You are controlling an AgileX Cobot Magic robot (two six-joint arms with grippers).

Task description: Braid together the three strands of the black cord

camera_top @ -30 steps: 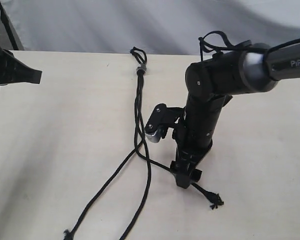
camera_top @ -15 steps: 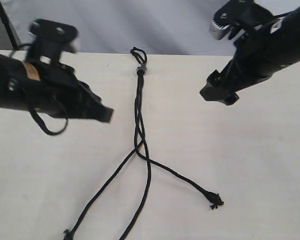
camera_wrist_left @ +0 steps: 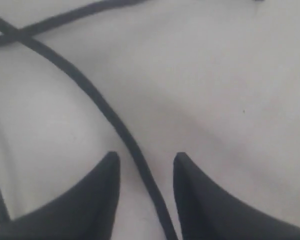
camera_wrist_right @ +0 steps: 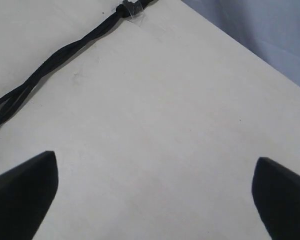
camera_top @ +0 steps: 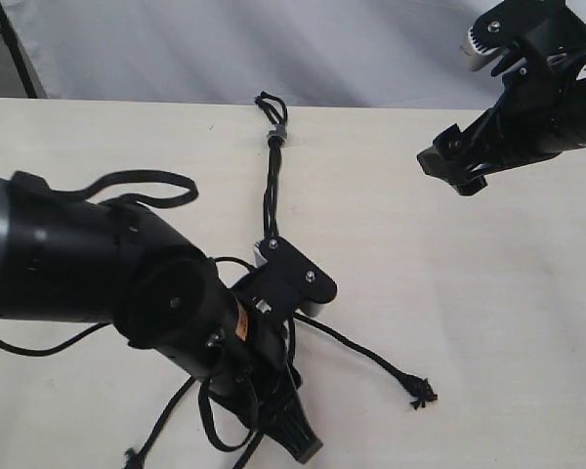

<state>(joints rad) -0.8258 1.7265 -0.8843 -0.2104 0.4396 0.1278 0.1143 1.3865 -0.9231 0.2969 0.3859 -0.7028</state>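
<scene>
Thin matte black woven cord [camera_top: 270, 186], small grey band [camera_top: 276, 134] on it. Flat pale beige tabletop [camera_top: 488, 293], faintly speckled. Draped light grey backdrop cloth [camera_top: 225, 49]. Bulky left robot arm [camera_top: 98, 274] and right robot arm [camera_top: 547, 107] black; small orange sticker [camera_top: 241, 329] on the left one.

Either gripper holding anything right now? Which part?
Nothing is held. The left gripper has its jaws open with one strand running between them, unclamped. The right gripper is open above the table, apart from the black cord.

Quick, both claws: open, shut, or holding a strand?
Left claw: open, one strand passing through the gap, not gripped.
Right claw: wide open, holding nothing.
</scene>
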